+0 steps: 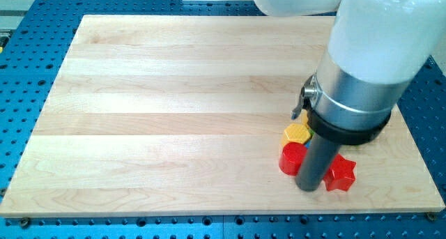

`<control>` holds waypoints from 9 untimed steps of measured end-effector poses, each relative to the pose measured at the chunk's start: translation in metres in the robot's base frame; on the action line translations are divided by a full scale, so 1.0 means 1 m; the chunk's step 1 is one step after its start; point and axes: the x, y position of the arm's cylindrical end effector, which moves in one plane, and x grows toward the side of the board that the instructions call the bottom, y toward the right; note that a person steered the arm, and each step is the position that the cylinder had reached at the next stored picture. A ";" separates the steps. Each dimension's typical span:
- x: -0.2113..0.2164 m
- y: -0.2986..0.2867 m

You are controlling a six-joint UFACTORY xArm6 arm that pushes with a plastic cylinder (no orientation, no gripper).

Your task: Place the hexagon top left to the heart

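Observation:
A yellow hexagon lies at the board's lower right. Just below it and touching it is a red block that looks rounded. A red star lies to the right of that. My dark rod stands between the red block and the red star, and my tip rests on the board just below them. A sliver of blue shows between the yellow hexagon and the rod; its shape is hidden. No heart shows; the arm covers the area behind the rod.
The wooden board lies on a blue perforated table. The arm's large white and grey body hangs over the board's right side and hides what lies under it.

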 end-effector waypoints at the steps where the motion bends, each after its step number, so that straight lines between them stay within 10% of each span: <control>1: -0.023 0.000; 6: -0.098 0.007; 8: -0.152 -0.092; 9: -0.190 -0.031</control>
